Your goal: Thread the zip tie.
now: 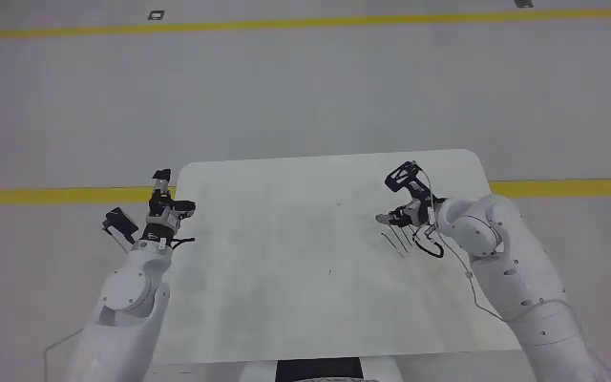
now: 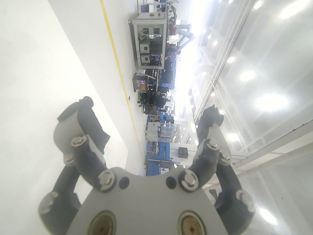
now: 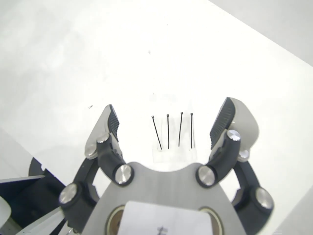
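You're seeing the right hand [image 3: 170, 105] hovering, fingers spread wide, just over four zip ties [image 3: 168, 132] lying side by side on the desk [image 1: 286, 258] near its right edge, while the left hand [image 2: 149, 106] is hanging spread too by the left edge.

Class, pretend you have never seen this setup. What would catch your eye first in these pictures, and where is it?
Four black zip ties lie in a neat row on the white table, framed between the open fingers of the right gripper. Next comes the left gripper, also open, at the table's opposite edge and facing a busy workshop hall.
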